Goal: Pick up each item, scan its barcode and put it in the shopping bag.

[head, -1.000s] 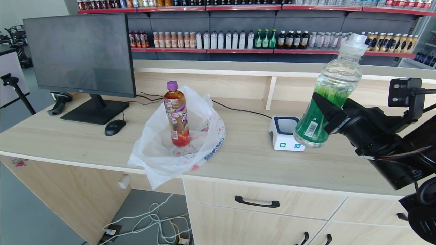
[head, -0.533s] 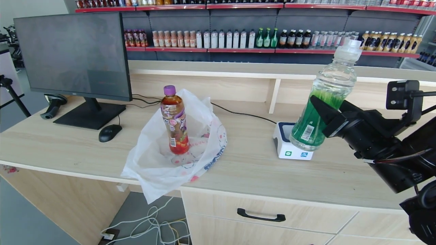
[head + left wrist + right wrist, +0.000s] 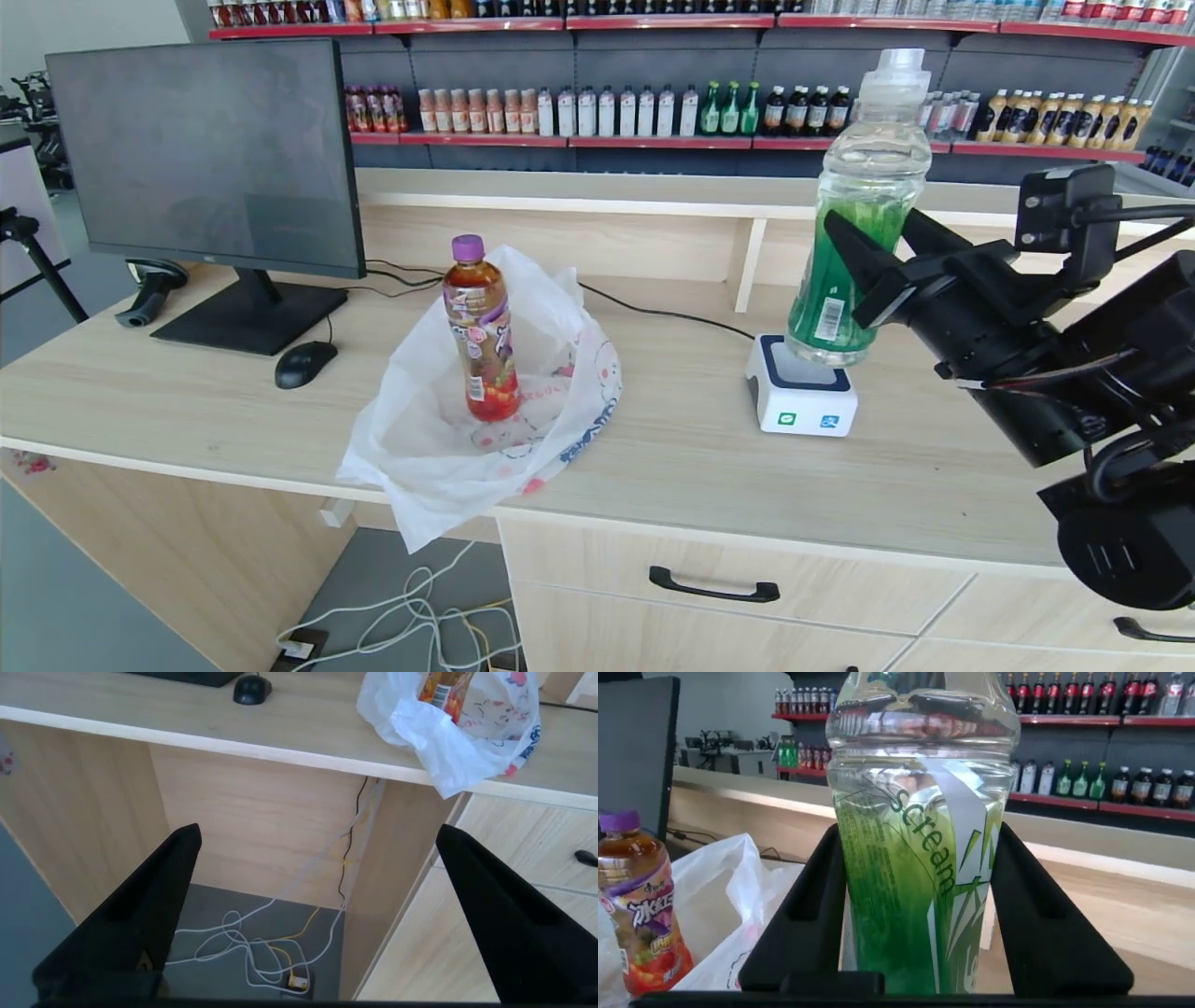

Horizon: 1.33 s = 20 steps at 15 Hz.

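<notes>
The right hand [image 3: 868, 252] is clamped on the green bottle [image 3: 859, 215], 1 finger on each side of its lower half. The bottle hangs in the air right over the white barcode scanner [image 3: 801, 401], its base close above the scanner's window (whether they touch I cannot tell) and its cap leaning toward 1 o'clock in the head view. Its barcode label faces the head camera.

The scanner stands on the tabletop [image 3: 700, 457], at 3 o'clock from the shopping bag [image 3: 439, 439]. The bag lies open and crumpled near the front edge, and 1 tea bottle with a purple cap [image 3: 481, 327] stands upright inside it. At 9 o'clock from the bag sit a black mouse [image 3: 304, 362] and, behind it, a dark monitor [image 3: 210, 154].

The left hand [image 3: 318, 905] is below the tabletop's edge, its fingers wide apart with nothing between them, above loose cables [image 3: 271, 952] on the floor.
</notes>
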Tool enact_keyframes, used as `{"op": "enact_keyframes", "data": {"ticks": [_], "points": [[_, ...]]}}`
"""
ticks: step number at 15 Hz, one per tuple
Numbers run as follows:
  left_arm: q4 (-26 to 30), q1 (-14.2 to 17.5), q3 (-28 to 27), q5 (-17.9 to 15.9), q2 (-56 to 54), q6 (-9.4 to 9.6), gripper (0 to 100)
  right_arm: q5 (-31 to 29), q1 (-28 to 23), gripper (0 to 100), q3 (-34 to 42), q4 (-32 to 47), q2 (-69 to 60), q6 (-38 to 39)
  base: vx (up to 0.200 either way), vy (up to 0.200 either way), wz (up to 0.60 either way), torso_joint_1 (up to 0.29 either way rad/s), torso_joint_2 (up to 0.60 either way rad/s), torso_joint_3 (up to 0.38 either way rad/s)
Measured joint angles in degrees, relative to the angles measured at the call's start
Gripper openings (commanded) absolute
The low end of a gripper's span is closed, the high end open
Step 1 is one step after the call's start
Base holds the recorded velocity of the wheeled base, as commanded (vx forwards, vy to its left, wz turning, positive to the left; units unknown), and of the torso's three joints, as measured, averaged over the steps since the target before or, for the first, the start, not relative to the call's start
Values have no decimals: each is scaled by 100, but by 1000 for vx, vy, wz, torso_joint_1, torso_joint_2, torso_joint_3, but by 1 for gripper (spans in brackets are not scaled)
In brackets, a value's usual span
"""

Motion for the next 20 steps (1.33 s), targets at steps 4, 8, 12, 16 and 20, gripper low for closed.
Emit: {"op": "enact_keyframes", "data": {"ticks": [4, 8, 12, 16, 20], "points": [[0, 0, 0, 0, 0, -9, 100, 11, -5, 0, -77, 7, 206, -340, 0, 0, 0, 0, 0, 0], [0, 0, 0, 0, 0, -11, 100, 13, -46, 0, -208, 9, 345, -433, 0, 0, 0, 0, 0, 0], [-6, 0, 0, -2, 0, -11, 100, 597, -184, 0, -553, 2, 516, -824, 0, 0, 0, 0, 0, 0], [-11, -5, 0, -2, 0, -11, 100, 1163, -485, 0, -741, 7, 678, -1257, 0, 0, 0, 0, 0, 0], [-12, -5, 0, 0, 0, -9, 100, 1534, -557, 0, -1025, 5, 877, -1596, 0, 0, 0, 0, 0, 0]]}}
